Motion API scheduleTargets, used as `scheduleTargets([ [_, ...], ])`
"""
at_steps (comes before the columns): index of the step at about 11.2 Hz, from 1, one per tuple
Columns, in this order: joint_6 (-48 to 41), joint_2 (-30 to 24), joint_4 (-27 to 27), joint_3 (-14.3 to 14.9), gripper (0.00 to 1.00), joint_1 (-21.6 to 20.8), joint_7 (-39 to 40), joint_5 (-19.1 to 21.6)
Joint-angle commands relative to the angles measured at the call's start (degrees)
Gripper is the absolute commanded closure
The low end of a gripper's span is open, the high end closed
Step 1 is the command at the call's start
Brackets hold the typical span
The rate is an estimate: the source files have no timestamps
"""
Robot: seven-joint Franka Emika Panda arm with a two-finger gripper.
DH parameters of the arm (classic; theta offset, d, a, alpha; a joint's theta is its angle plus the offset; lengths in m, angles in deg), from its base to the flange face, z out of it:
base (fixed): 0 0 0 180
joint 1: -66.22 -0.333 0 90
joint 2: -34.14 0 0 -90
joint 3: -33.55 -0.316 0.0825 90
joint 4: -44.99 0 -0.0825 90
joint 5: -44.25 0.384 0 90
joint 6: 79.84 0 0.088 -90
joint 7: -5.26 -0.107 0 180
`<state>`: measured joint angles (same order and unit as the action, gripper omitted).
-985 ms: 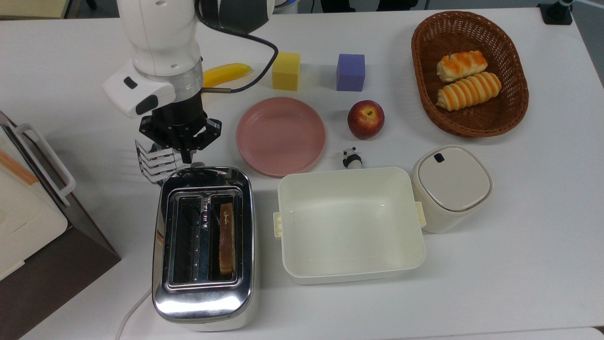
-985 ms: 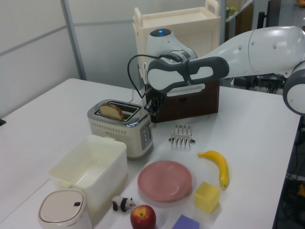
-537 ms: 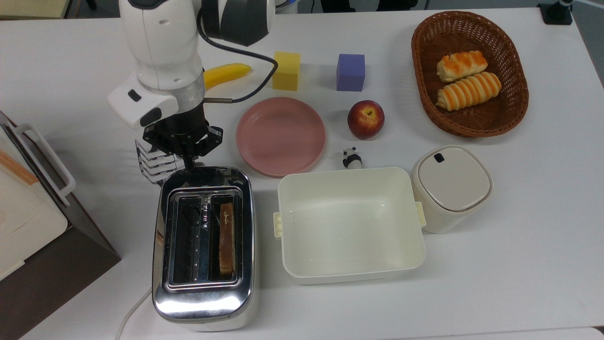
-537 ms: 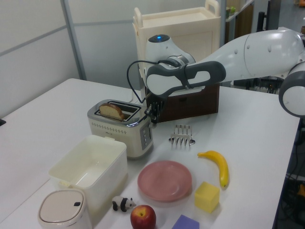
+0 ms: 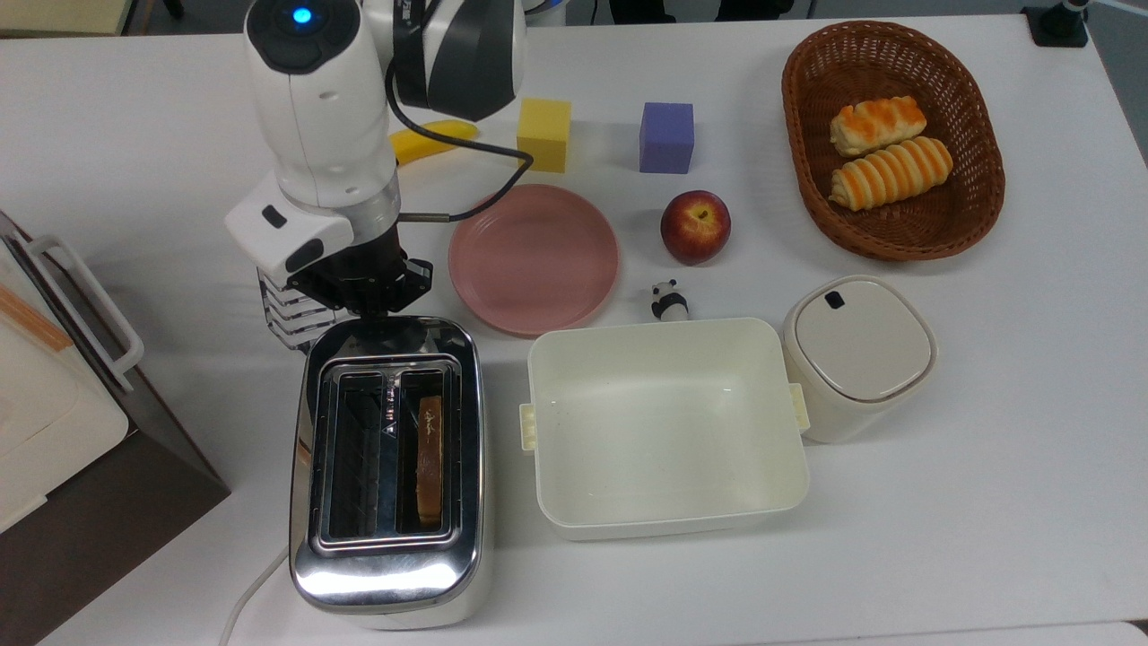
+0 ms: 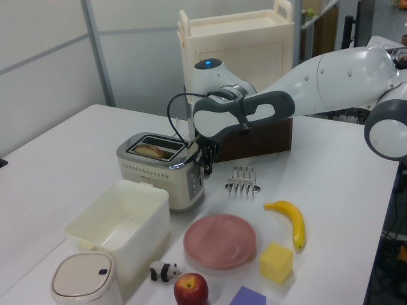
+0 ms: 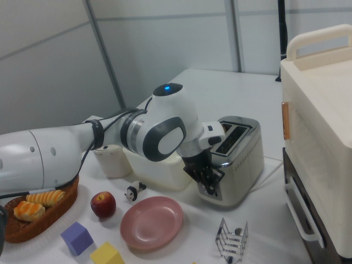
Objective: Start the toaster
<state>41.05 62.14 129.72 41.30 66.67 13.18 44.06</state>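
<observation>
Left view has the gripper (image 6: 206,166) at the toaster's (image 6: 166,170) end panel, fingers apparently together; bread slice (image 5: 430,459) sits low.

A white tabletop (image 5: 987,502) is seen under even, diffuse light. Pale grey wall panels (image 6: 44,70) divided by metal strips are noted behind it in the left view and the right view. A cream cabinet (image 7: 324,137) with a top handle, set on a dark brown base (image 5: 108,529), is placed at the tabletop's edge. Dark furniture is glimpsed beyond.
</observation>
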Motion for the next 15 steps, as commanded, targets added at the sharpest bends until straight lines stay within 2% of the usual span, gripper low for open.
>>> scheduleTargets([
  [1,1.63,2.40,0.53,0.34,1.00,-0.54,2.10,0.99],
  [4,6.37,3.90,1.84,0.25,1.00,-0.71,2.10,0.99],
  [8,6.21,4.08,1.50,0.25,1.00,-0.71,2.10,0.90],
  [15,5.59,1.27,1.14,0.25,1.00,-0.89,1.57,0.90],
])
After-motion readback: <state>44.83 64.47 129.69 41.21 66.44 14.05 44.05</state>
